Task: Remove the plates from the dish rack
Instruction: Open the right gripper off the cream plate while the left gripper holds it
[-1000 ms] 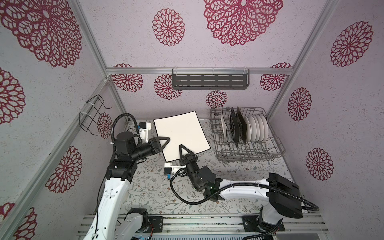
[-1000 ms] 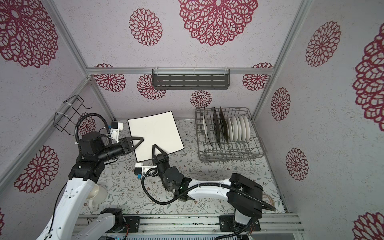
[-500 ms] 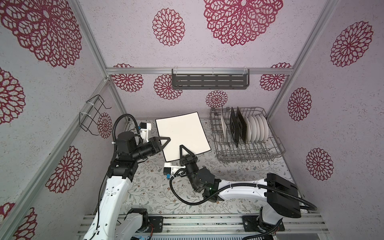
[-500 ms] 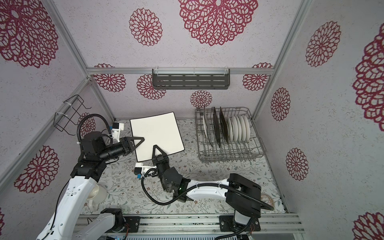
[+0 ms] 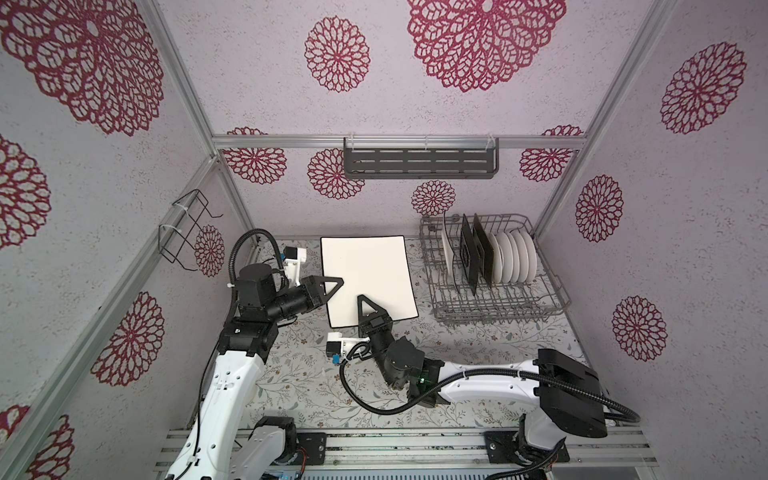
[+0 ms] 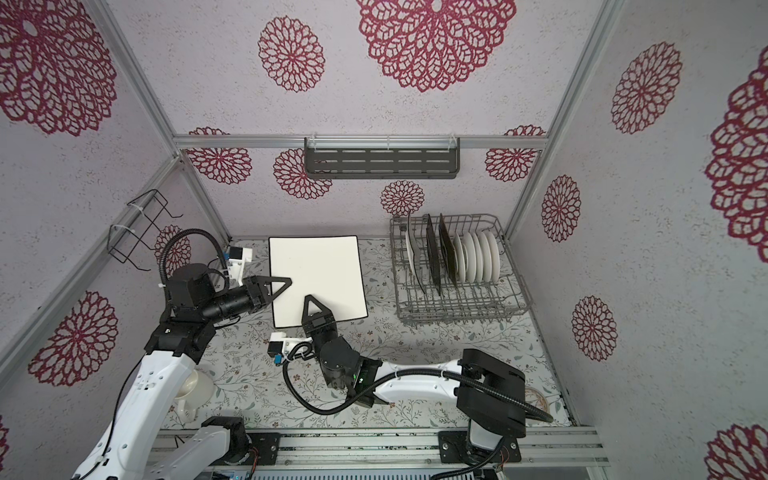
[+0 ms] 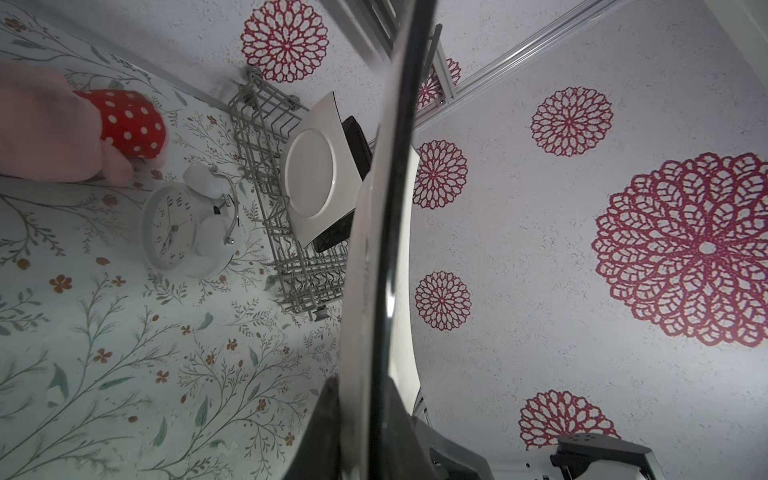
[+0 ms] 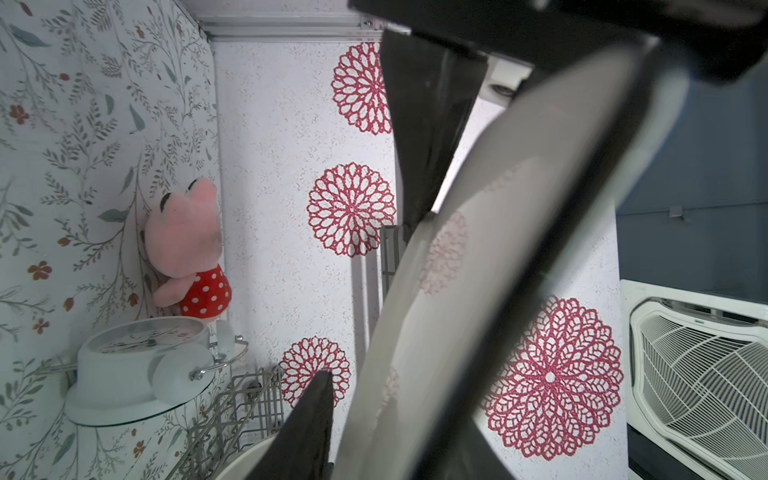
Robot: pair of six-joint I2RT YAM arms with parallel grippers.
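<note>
**Observer:** Top view first: where is everything?

**Me:** Take the dish rack (image 5: 540, 299) as the landmark. The large white plate (image 5: 365, 274) is out of it and just to its left, face up, and I'm carrying it. The other plates (image 5: 511, 257) stand on edge inside the rack.

**Observer:** And your jaws?

**Me:** My left gripper (image 5: 332, 284) pinches the plate's edge farthest from the rack. My right gripper (image 5: 365, 303) straddles the near edge. In the right wrist view a sliver of wall shows between one finger (image 8: 307, 415) and the plate, so I judge those jaws spread.

**Observer:** How do you do this well?

**Me:** I'd hold the left pinch firm and level. I'd draw the right jaws straight back so they don't drag the rim, then lower the plate flat, away from the rack.
</note>
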